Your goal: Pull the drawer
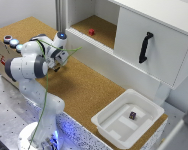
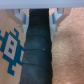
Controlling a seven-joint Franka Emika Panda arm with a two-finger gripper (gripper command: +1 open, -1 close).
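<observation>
Exterior view: the arm is reaching over the cork-topped box [image 1: 89, 90] at the edge near the buttons [image 1: 13, 42], and the gripper [image 1: 58, 57] is pointing at that side, likely because the drawer sits there, hidden behind the arm. In the wrist view the drawer's dark handle is filling the middle of the frame. It is lying between the fingers [image 2: 21, 17], which are holding it and already pulling.

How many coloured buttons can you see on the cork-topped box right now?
3 buttons, in a row at the cork top's corner on the exterior view's left; the arm may hide others.
</observation>
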